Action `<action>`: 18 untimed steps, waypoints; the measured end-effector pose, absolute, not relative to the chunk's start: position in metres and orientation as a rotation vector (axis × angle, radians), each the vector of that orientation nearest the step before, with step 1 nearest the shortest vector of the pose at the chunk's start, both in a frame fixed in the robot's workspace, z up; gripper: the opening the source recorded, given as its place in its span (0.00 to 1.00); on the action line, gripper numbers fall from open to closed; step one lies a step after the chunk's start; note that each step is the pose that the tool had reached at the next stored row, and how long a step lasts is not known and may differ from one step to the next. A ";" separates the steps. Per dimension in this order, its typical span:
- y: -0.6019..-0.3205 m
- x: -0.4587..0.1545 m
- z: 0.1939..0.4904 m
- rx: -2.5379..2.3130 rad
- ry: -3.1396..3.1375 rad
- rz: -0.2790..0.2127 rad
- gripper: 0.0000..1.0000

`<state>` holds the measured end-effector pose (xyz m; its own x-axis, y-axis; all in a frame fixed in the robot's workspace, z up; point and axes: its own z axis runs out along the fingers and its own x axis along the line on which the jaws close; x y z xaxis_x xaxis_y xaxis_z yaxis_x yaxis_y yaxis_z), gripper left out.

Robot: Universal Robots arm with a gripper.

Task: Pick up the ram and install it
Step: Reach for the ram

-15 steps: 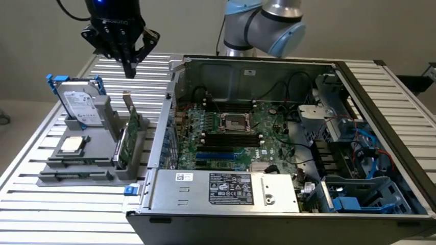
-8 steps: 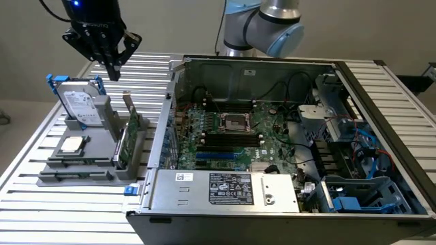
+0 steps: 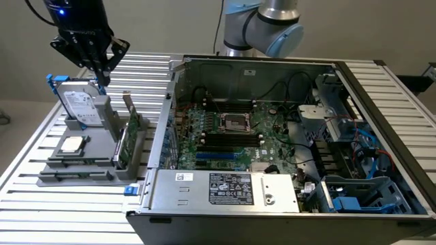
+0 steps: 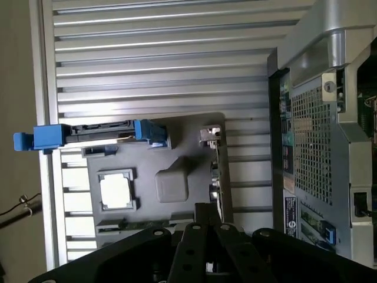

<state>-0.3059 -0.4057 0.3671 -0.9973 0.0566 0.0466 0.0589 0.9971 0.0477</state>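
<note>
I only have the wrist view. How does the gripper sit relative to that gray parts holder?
Observer: The gripper hangs above the gray holder, its tip near the top of the upright hard drive in the exterior view.
Operator: Is the computer open?
Observer: Yes, the case is open, with the green motherboard exposed.
Operator: What's on it?
Observer: A square processor socket with long black slots running beside it.

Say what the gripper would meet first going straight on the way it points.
The gripper points down and would probably meet the grey parts holder first, near its raised block; depth is unclear.
</note>
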 end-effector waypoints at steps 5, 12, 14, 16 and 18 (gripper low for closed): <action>-0.409 -0.316 0.365 -0.073 -3.100 -0.078 0.11; -0.410 -0.337 0.365 -0.071 -3.143 -0.081 0.11; -0.410 -0.345 0.365 -0.071 -3.152 -0.081 0.11; -0.412 -0.354 0.365 -0.071 -3.156 -0.081 0.11; -0.415 -0.363 0.365 -0.071 -3.158 -0.082 0.11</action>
